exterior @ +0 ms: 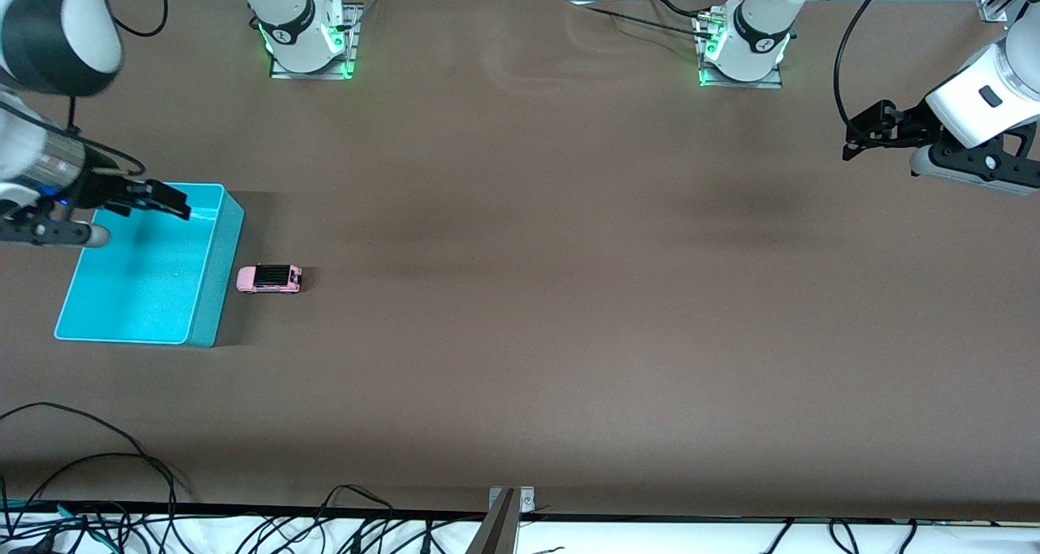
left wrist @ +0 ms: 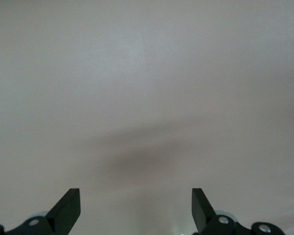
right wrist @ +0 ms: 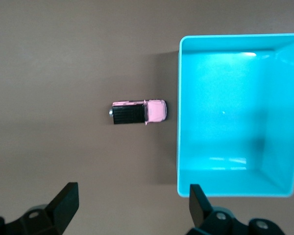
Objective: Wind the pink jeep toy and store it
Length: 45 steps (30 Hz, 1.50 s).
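**Count of items on the surface**

One pink jeep toy [exterior: 270, 279]. One cyan bin [exterior: 213, 294], seemingly nothing inside. Two arms, each with one tool: left tool [exterior: 853, 140], right tool [exterior: 158, 201]. One brown surface [exterior: 569, 294].

The pink jeep toy [exterior: 270, 279] sits on the table [exterior: 569, 294] just beside the bin [exterior: 213, 294].

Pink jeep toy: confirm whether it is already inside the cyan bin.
No, the pink jeep toy stands on the bare table beside the cyan bin, outside its wall, at the right arm's end of the table.
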Available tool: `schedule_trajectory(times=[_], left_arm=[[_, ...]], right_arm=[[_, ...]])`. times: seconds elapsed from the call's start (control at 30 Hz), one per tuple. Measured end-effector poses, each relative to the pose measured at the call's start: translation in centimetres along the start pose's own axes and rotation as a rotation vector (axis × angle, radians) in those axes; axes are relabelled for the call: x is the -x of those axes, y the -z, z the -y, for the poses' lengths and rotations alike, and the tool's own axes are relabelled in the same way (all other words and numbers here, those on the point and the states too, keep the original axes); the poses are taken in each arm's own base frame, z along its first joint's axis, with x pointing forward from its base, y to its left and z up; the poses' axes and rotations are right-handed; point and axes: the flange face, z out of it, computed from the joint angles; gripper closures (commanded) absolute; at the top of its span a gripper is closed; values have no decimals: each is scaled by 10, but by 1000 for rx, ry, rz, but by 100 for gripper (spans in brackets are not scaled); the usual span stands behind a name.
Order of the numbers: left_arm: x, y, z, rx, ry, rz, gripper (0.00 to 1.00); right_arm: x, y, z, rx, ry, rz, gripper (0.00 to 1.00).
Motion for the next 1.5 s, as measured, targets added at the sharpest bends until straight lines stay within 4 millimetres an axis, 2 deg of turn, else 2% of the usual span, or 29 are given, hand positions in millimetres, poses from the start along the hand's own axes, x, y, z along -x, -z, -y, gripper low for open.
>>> schedule_trajectory(times=[0.17, 0.4, 0.6, 0.77, 0.93, 1.13, 1.3, 1.5], left_arm=[[0, 4, 1, -1, 2, -8, 0], [-7, 11, 3, -3, 3, -26, 0], [-17, 9, 5, -2, 3, -26, 0], [-22, 13, 6, -4, 3, -35, 0], [-24, 14, 7, -4, 3, -39, 0], [-25, 13, 7, -4, 3, -36, 0], [-25, 12, 7, -4, 3, -36, 0], [-25, 12, 7, -4, 4, -36, 0]], right_arm=[[-1, -48, -1, 1, -3, -16, 0], [9, -99, -3, 1, -7, -51, 0], [22, -137, -5, 3, -9, -75, 0], [30, -160, -6, 3, -10, -83, 0], [31, -174, -5, 4, -9, -90, 0], [29, -180, -4, 0, -42, -96, 0], [25, -179, -3, -21, -266, -131, 0], [23, -188, 13, -43, -513, -137, 0]])
